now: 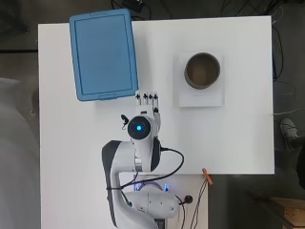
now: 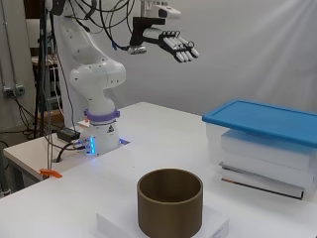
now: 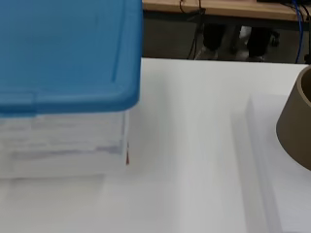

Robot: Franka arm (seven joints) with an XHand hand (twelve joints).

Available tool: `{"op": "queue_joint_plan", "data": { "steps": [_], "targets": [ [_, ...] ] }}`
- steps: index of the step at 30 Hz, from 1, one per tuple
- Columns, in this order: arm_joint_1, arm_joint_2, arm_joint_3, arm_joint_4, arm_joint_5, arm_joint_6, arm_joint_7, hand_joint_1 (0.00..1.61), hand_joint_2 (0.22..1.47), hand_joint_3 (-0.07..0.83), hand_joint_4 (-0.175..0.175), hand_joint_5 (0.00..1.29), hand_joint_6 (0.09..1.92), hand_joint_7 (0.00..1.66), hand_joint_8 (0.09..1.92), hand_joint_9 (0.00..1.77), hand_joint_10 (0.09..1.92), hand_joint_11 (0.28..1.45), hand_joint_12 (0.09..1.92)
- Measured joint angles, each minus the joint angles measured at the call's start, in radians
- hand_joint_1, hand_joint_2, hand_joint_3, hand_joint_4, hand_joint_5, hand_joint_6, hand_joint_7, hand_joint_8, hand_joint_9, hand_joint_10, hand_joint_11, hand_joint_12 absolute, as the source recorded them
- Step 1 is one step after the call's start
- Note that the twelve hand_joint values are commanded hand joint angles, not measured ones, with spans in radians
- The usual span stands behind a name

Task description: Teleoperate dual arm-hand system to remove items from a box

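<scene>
A clear plastic box (image 2: 262, 158) with a blue lid (image 1: 104, 55) stands at the far left of the table, its lid on; white items show through its wall (image 3: 63, 141). The hand (image 1: 148, 106) hovers high above the table, just in front of the box's near right corner. In the side view the hand (image 2: 171, 43) is open, its fingers straight and pointing toward the box, holding nothing. What lies inside the box is mostly hidden by the lid (image 2: 265, 119).
A brown round tub (image 1: 202, 70) stands empty on a white square pad (image 1: 200, 98) at the table's right. The same tub (image 2: 170, 201) is nearest the side camera. An orange clamp (image 1: 208, 176) grips the table's near edge.
</scene>
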Motion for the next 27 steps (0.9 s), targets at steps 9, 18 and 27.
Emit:
{"op": "queue_joint_plan", "data": {
  "steps": [9, 18, 27],
  "targets": [
    [0.004, 0.16, 0.154, 0.006, -0.215, 0.114, 0.034, 0.16, 0.89, -0.004, 0.067, 0.37, 0.09, 0.42, 0.09, 0.41, 0.09, 0.41, 0.09],
    [0.013, 0.452, 0.37, 0.07, -0.547, 0.283, 0.15, 0.15, 0.88, -0.003, 0.078, 0.34, 0.09, 0.39, 0.09, 0.4, 0.09, 0.38, 0.09],
    [0.034, 0.486, 0.478, 0.081, -0.515, 0.243, 0.244, 0.08, 0.88, -0.002, 0.1, 0.24, 0.09, 0.33, 0.09, 0.35, 0.09, 0.35, 0.09]
  ]
}}
